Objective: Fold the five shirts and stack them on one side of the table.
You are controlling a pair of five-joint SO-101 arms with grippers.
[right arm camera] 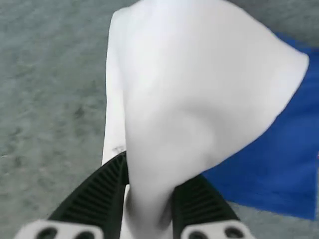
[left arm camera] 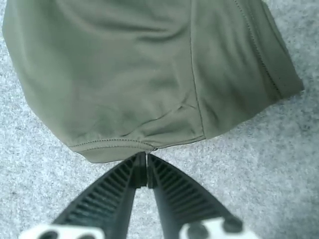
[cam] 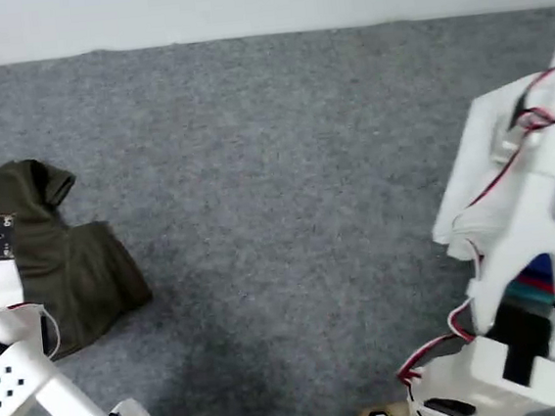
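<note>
In the high view the grey desk (cam: 284,168) carries an olive shirt (cam: 66,258) at its left side, partly folded, with the left arm (cam: 21,400) just over its near edge. The right arm (cam: 536,242) stands well apart at the other side, and under it a little blue and red cloth (cam: 538,279) is visible. The left arm is therefore clearly the nearer one to the olive shirt. In the left wrist view the left jaws are closed, tip against tip, and the tips hover above the hem of the olive shirt (left arm camera: 149,79). They pinch no cloth. The shirt lies straight ahead of these jaws, its hem across them and its length running away from them, so a grasp probably needs a push forward and down with the jaws opened. In the right wrist view the right jaws are clamped on a white shirt (right arm camera: 199,99), which rises from them like a tent. A blue shirt (right arm camera: 279,164) lies flat on the desk just beside and below it. This view makes the raised white cloth plain, which the high view does not.
</note>
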